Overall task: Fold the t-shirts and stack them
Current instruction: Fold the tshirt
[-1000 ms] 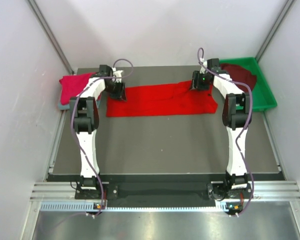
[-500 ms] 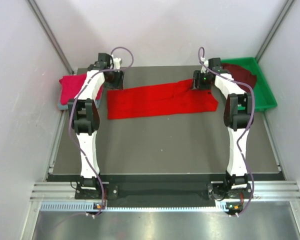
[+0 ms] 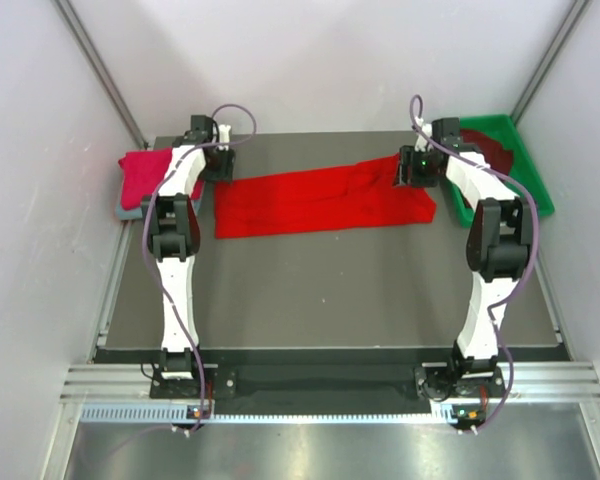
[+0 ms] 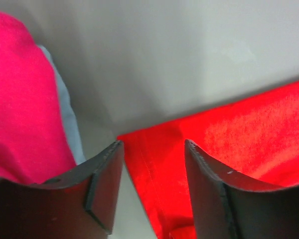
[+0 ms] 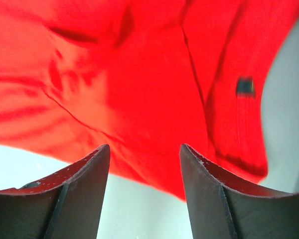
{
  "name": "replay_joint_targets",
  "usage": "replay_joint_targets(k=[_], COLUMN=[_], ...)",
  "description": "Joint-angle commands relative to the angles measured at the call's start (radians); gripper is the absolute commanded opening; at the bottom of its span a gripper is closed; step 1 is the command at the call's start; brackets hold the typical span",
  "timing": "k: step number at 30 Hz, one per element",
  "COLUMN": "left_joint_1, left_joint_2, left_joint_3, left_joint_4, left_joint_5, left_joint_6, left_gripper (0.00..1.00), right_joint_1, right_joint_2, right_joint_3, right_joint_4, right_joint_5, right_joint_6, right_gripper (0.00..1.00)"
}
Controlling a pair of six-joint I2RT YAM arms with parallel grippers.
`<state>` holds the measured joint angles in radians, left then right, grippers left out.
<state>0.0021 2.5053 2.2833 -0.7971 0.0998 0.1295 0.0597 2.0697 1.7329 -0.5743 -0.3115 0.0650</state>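
Observation:
A bright red t-shirt (image 3: 320, 200) lies as a long strip across the back half of the table. My left gripper (image 3: 212, 168) hangs open just beyond its far left corner; in the left wrist view that corner (image 4: 239, 134) lies on the table below the gripper (image 4: 153, 144). My right gripper (image 3: 417, 172) stands open over the shirt's right end, and the cloth (image 5: 139, 74) shows untouched beyond the gripper (image 5: 144, 147). At the left edge a folded crimson-pink shirt (image 3: 145, 175) (image 4: 20, 99) rests on a grey-blue one (image 3: 127, 211) (image 4: 67, 119).
A green tray (image 3: 530, 185) at the back right corner holds a dark maroon shirt (image 3: 485, 142), partly hidden by the right arm. White walls close in the table on three sides. Both arm bases stand at the near edge.
My left gripper has opened, let go of the red shirt's left end and drawn back toward the far edge. My right gripper has shifted a little to the right.

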Motion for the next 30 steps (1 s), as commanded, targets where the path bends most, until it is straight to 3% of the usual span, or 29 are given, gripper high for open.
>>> replay_joint_targets(k=[1,3,6,7,8,12,30], left_joint_1=[0.021,0.030,0.036,0.039,0.042,0.053,0.059], left_joint_2=[0.033,0.043,0.044,0.034,0.027,-0.006,-0.207], left_joint_3=[0.044,0.051,0.042,0.036,0.028,-0.028,-0.260], left_joint_4=[0.019,0.016,0.006,0.003,-0.001,-0.010,-0.054], left_joint_5=[-0.009,-0.003,0.023,0.031,0.038,0.061,0.132], left_joint_6=[0.004,0.005,0.009,0.007,0.004,0.005,0.015], left_gripper=[0.56,0.52,0.35,0.21,0.15,0.00,0.00], right_joint_1=[-0.018,-0.020,-0.023,-0.026,-0.024,-0.023,-0.041], right_joint_2=[-0.063,-0.072,-0.077,-0.079,-0.079,-0.079,0.153], right_joint_3=[-0.062,-0.099,-0.142,-0.151,-0.167,-0.196,0.030], right_joint_4=[-0.032,-0.036,-0.047,-0.047,-0.047,-0.042,-0.042], right_joint_5=[0.020,0.028,0.066,0.074,0.074,0.071,0.190], right_joint_6=[-0.011,-0.017,-0.027,-0.027,-0.027,-0.031,-0.103], right_gripper=[0.59,0.59,0.59,0.59,0.59,0.59,0.56])
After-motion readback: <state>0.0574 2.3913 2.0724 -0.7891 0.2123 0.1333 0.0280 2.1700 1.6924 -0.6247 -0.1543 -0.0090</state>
